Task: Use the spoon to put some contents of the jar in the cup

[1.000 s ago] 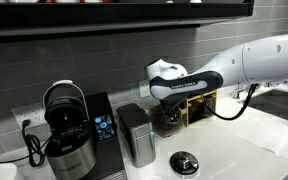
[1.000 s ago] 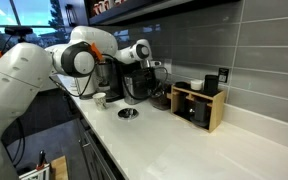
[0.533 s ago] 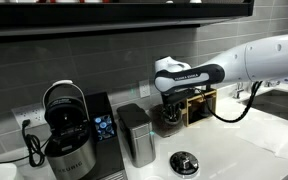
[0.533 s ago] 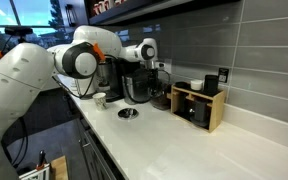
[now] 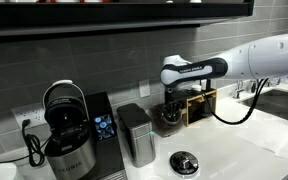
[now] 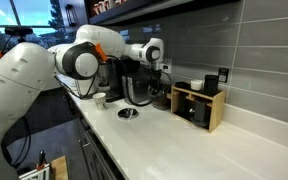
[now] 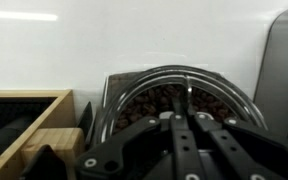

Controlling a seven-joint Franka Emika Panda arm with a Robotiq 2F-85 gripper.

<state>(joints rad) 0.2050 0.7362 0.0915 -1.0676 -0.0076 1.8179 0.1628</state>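
The jar (image 5: 167, 121) of dark coffee beans stands against the back wall between a grey canister and a wooden box. My gripper (image 5: 172, 101) hangs just over its mouth, also seen in an exterior view (image 6: 157, 78). In the wrist view the gripper (image 7: 184, 113) is shut on a thin shiny stem, the spoon (image 7: 187, 94), which points down into the jar (image 7: 142, 104); the spoon's bowl is hidden. The lid (image 5: 185, 163), low with a silvery rim, sits on the white counter in front of the jar, and shows in an exterior view (image 6: 129, 113) too.
A tall grey canister (image 5: 136, 134) stands beside the jar, with a coffee machine (image 5: 69, 135) further along. A wooden box (image 5: 200, 106) holding dark items sits on the jar's other side (image 6: 199, 104). The tiled wall is close behind.
The arm has turned somewhat and shifted only slightly, staying over the jar's mouth. The gripper stayed shut.
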